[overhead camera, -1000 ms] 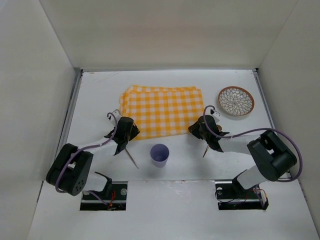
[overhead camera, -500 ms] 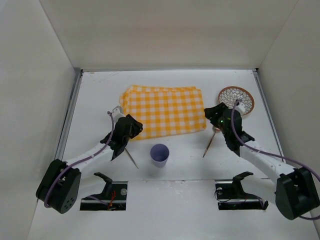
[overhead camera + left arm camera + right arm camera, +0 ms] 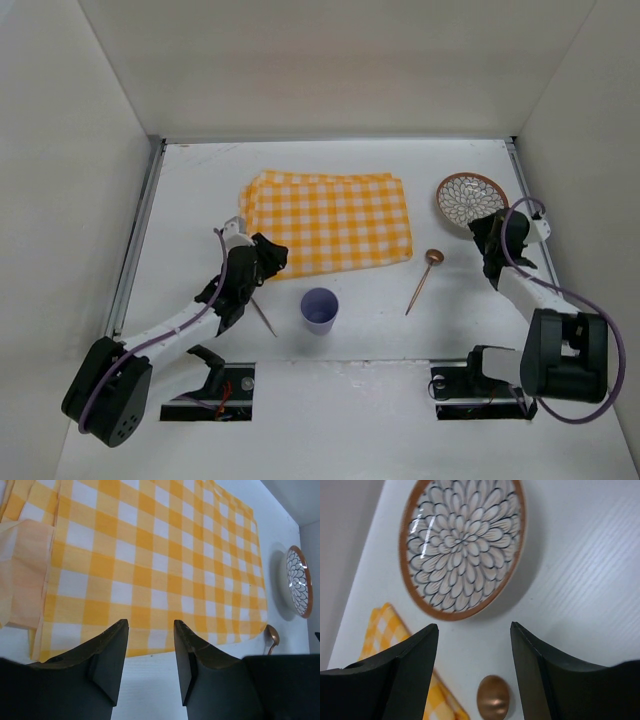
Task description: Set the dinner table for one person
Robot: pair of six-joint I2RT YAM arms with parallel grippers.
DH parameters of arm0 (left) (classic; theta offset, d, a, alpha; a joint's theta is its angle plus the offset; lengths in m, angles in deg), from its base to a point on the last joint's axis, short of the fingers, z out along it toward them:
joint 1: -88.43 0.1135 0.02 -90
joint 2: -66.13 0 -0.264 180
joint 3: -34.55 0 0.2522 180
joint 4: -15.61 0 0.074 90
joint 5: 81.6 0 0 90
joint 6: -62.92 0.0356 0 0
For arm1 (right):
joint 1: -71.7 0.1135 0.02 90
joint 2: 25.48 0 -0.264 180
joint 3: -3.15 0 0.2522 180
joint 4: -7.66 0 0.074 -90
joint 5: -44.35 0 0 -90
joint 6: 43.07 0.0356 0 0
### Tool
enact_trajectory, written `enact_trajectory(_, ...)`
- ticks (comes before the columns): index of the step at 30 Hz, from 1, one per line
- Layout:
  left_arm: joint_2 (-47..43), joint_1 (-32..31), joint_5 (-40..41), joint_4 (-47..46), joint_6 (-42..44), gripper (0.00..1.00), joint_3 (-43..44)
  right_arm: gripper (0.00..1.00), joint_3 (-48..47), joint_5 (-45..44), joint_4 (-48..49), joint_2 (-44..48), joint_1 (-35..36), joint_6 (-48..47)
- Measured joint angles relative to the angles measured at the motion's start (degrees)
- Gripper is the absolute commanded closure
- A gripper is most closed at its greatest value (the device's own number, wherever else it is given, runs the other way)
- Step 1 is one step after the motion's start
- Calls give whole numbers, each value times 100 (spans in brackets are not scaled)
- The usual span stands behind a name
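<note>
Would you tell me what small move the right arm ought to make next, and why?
Probably ease the right gripper forward and down onto the near rim of the patterned plate. Its jaws stand open and empty, aimed at the plate, which lies on the bare tabletop beside the checked cloth, not on it.

- Left arm (image 3: 175,325): slim white links between rounded black joint housings, the largest housing at the shoulder.
- Right arm (image 3: 525,290): same build, with a blocky black shoulder housing.
- Cable (image 3: 220,250): purple, running along each arm in loose loops.
- Left gripper (image 3: 150,655): two matte black wedge-shaped fingers (image 3: 107,657), upper edges scuffed brownish.
- Right gripper (image 3: 474,660): matching smooth black fingers with bevelled inner faces.
- Mounts (image 3: 208,388): black base plates with small wiring showing.
</note>
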Motion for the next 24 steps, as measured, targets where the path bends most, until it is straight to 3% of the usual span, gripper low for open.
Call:
enact_trajectory(6, 0, 4, -61, -203, 42, 60, -7, 37, -240, 173, 223, -896, -455, 227)
enact_trajectory(24, 188, 245, -216, -245, 35, 60, -33, 60, -848, 802, 920, -2553, -723, 671)
